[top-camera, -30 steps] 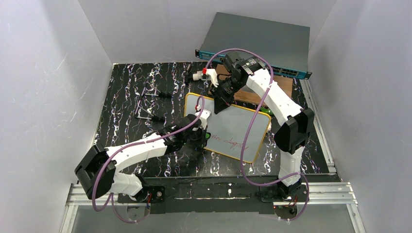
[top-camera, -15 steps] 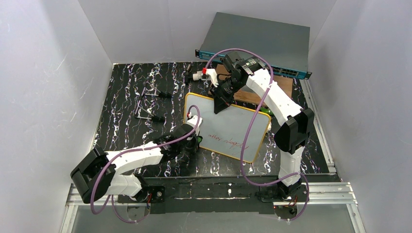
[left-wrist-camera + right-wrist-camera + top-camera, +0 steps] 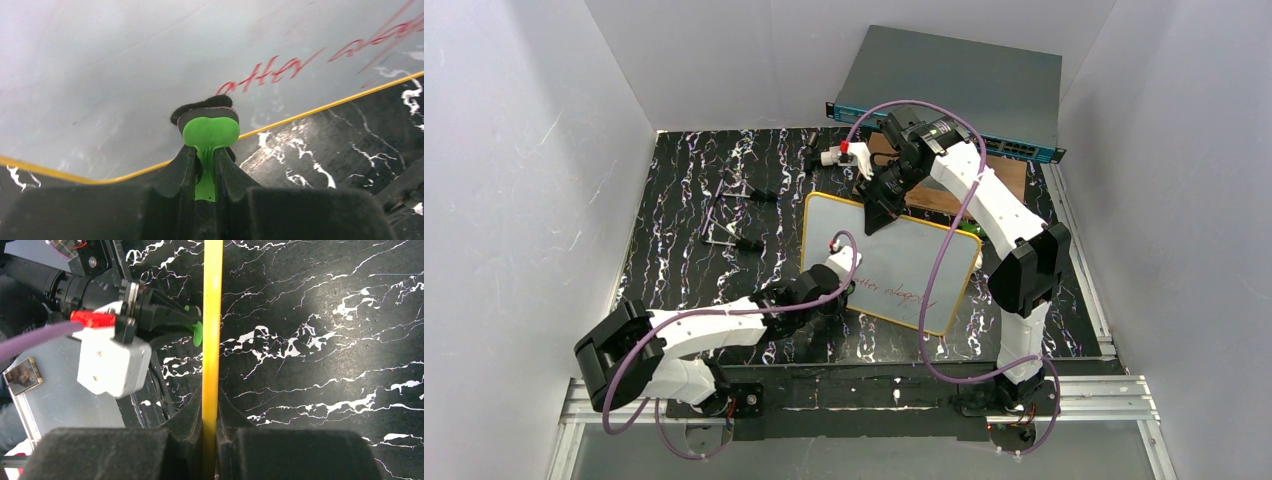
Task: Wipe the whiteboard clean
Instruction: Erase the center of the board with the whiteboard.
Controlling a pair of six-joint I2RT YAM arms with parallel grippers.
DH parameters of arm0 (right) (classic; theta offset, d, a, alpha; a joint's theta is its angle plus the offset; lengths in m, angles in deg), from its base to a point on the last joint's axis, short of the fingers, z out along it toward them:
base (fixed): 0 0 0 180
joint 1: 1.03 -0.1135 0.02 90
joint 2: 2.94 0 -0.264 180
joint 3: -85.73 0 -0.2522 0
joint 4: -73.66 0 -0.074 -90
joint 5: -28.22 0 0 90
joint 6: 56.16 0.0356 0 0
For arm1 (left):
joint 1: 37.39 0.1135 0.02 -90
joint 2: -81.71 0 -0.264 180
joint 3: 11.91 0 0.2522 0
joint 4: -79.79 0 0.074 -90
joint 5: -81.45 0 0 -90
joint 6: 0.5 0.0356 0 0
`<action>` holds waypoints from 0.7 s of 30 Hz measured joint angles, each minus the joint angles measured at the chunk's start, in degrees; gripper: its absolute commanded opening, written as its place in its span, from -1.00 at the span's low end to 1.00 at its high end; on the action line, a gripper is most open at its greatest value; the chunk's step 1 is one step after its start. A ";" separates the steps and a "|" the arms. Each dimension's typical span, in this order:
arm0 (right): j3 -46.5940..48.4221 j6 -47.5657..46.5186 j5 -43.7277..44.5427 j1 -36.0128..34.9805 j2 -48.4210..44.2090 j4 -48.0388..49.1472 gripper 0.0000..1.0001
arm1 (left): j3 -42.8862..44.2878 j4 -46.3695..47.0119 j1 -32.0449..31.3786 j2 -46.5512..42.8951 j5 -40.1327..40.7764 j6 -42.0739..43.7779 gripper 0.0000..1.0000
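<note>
Black marbled tabletop [image 3: 674, 210] | left pincer [image 3: 205, 155] clamped on green felt-backed eraser [image 3: 210, 131] | right pincer [image 3: 210, 405] clamped on yellow-rimmed flat white whiteboard [image 3: 894, 245] | upper board clean, red handwriting [image 3: 272, 70] left to wipe

Left tool [image 3: 842, 287] rests by the whiteboard's [image 3: 914, 245] red writing [image 3: 896, 291], right tool [image 3: 875, 217] at its far rim.

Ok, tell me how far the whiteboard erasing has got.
Done: the whiteboard looks blank above the writing, so that part may already be wiped. In hand: the right gripper is clamped on its yellow rim, and the left gripper holds a green eraser at the board's near edge, just short of the first red letters. Left: the whole red line.
</note>
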 measured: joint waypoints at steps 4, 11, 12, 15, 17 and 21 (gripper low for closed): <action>0.00 -0.35 -0.07 -0.11 0.00 -0.13 -0.97 | 0.00 4.11 -2.32 0.57 0.83 2.36 -1.00; 0.00 -0.39 -0.02 -0.13 0.00 -0.07 -0.97 | -0.02 6.27 -3.45 0.94 4.39 4.22 -1.00; 0.00 -0.37 -0.02 -0.13 0.00 0.00 -0.97 | -0.02 6.32 -3.45 0.94 4.76 4.13 -1.00; 0.00 -0.20 0.02 -0.13 0.00 0.24 -0.97 | -0.02 6.49 -3.45 0.92 6.36 3.28 -1.00; 0.00 -0.11 0.02 -0.13 0.00 0.37 -0.97 | -0.15 6.51 -3.45 0.81 7.23 2.54 -1.00; 0.00 -0.02 0.02 -0.13 0.00 0.46 -0.97 | -0.35 6.08 -3.41 0.07 8.96 0.17 -1.00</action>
